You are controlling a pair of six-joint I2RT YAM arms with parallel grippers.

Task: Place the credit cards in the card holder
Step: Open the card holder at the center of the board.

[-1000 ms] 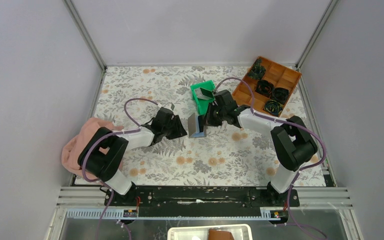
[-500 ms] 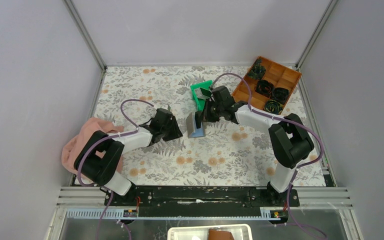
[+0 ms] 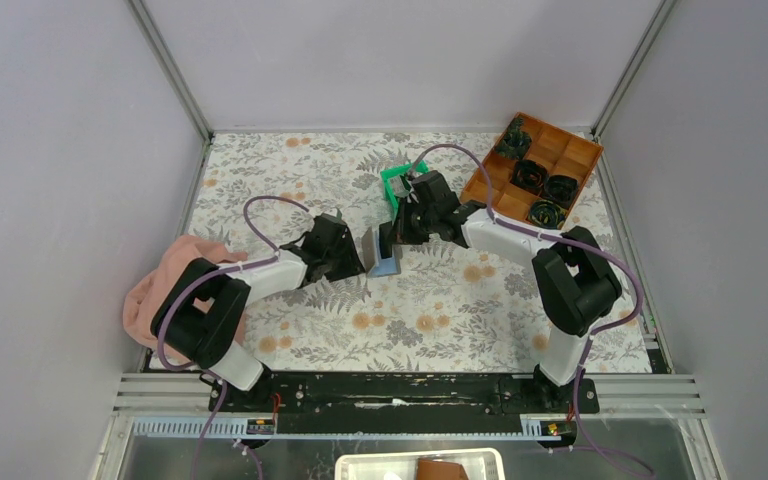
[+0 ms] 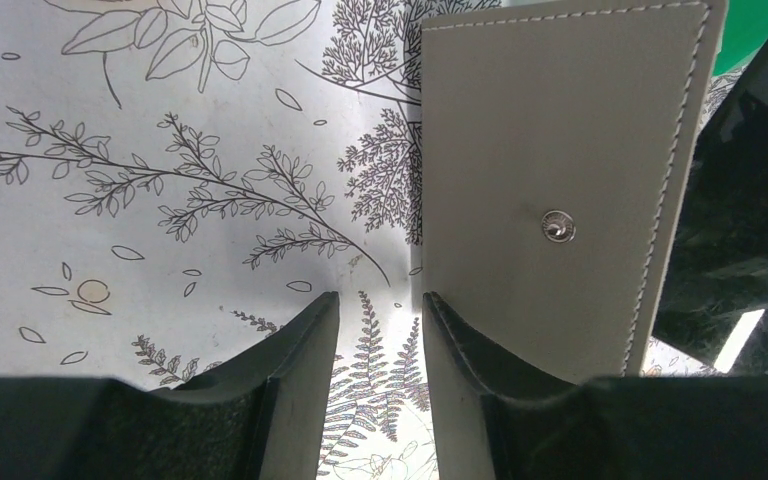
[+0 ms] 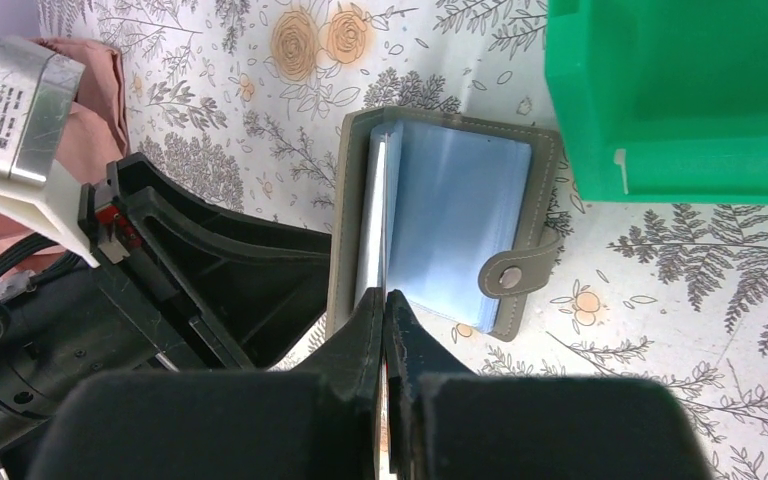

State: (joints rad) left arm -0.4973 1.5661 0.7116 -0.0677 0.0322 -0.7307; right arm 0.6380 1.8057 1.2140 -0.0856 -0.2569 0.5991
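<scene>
Grey walls close in a table under a floral cloth (image 3: 290, 335). From above, the card holder (image 3: 384, 252) stands open near the middle, between the two arms. The left gripper (image 3: 357, 262) sits against its left side, and the right gripper (image 3: 398, 232) reaches down to it from beside a green bin (image 3: 391, 180). Over the last second the right arm has moved a little left, still beside the bin and over the holder, and the holder has slid slightly left. An orange compartment tray (image 3: 578, 150) sits far right and a pink cloth (image 3: 165, 280) at the left edge. In the left wrist view, the fingers (image 4: 295, 345) stand partly apart with only tablecloth between them. The holder's grey cover, marked by a metal snap stud (image 4: 557, 226), rests against the outside of one finger, so it looks braced, not gripped. In the right wrist view, the fingertips (image 5: 358, 340) are pinched together on a thin black credit card (image 5: 371, 230), seen edge-on. Its far end lies among the blue plastic sleeves (image 5: 460, 220) just inside the raised cover, with the closing strap (image 5: 512, 278) to the right. Insertion looks under way, but how deep the card sits cannot be told.
</scene>
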